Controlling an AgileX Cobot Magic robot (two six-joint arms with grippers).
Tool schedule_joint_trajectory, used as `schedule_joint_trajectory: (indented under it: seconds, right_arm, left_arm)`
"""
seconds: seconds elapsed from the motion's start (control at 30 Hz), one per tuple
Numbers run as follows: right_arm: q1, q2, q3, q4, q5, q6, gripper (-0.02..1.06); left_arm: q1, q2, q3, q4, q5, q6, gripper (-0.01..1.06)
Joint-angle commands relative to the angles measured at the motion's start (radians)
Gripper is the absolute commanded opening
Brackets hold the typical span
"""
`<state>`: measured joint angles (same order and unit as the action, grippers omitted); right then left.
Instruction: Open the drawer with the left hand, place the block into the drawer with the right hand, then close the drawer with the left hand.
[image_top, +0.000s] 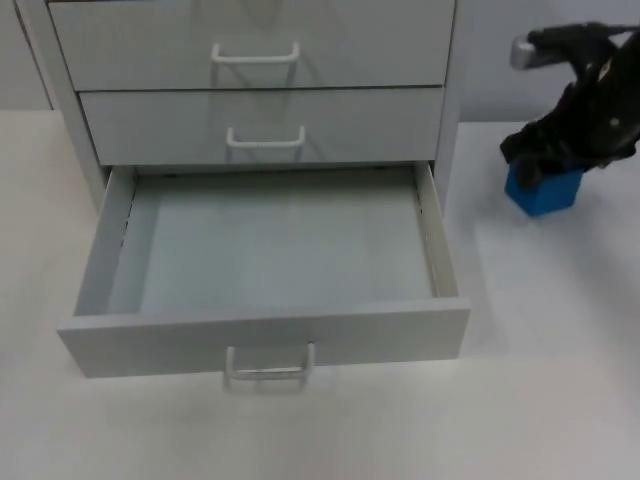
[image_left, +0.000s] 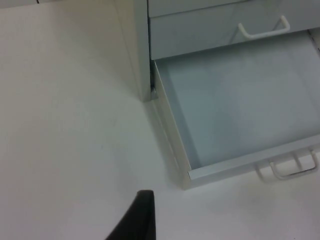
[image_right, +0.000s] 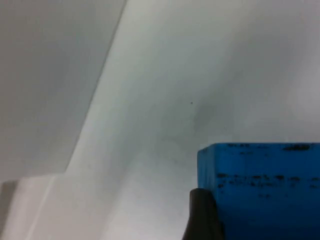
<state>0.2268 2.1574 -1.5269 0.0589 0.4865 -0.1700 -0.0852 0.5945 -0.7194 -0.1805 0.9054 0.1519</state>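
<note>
Top view: bottom drawer pulled out at frame centre; right gripper is at the blue block at right, just above the tabletop. Left wrist view: left gripper waits beside the drawer, jaws' state indeterminable. Right wrist view: a fingertip touches the block, whether clamped I cannot tell; confirm grip, lift above the drawer wall.

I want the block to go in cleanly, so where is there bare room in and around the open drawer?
The open bottom grey drawer has a bare floor, bordered by its side walls and front panel. White table right of the drawer and in front of its handle is free too. It is crowded only at the far right, where the right claw is at the blue square block.
</note>
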Motion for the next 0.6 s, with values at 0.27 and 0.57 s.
schedule_joint_trajectory:
  seconds: [0.27,0.57]
  right_arm:
    - [0.006,-0.459,0.410,-0.059,-0.038,0.115,0.00]
    - [0.006,-0.763,0.735,-0.059,-0.090,0.170,0.00]
  left_arm:
    - [0.005,-0.005,-0.003,0.008,0.004,0.002,1.05]
    - [0.005,-0.005,-0.003,0.008,0.004,0.002,1.05]
